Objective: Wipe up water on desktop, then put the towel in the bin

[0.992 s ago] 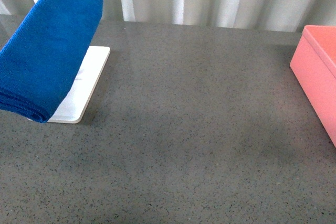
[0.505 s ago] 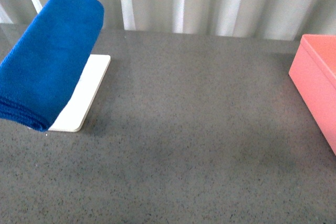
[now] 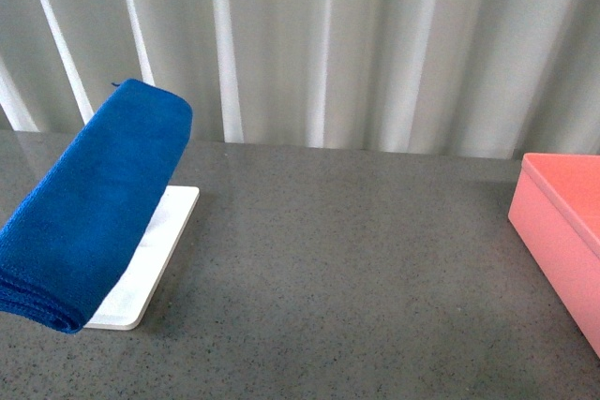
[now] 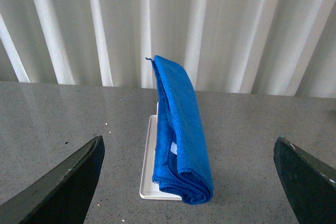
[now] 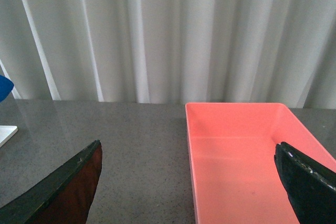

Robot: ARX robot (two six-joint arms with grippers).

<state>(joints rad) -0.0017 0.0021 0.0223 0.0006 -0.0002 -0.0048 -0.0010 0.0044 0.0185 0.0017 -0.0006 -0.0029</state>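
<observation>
The blue towel (image 3: 89,208) lies folded and draped over a white tray (image 3: 159,250) at the left of the speckled grey desktop (image 3: 347,269). The pink bin (image 3: 562,241) stands at the right edge. No gripper shows in the front view. In the left wrist view the towel (image 4: 181,135) lies ahead, between the spread fingers of my open left gripper (image 4: 189,182), which holds nothing. In the right wrist view my open right gripper (image 5: 189,182) faces the bin (image 5: 247,156), whose inside looks empty. I cannot make out any water on the desktop.
A white pleated curtain (image 3: 356,44) hangs behind the table's far edge. The white tray (image 4: 152,182) under the towel rests flat on the desktop. A corner of the tray (image 5: 6,134) and a bit of the towel (image 5: 4,86) show in the right wrist view.
The front view has tilted upward: the towel, tray and bin sit lower in the picture and much more of the curtain shows. Nothing on the table has moved.
</observation>
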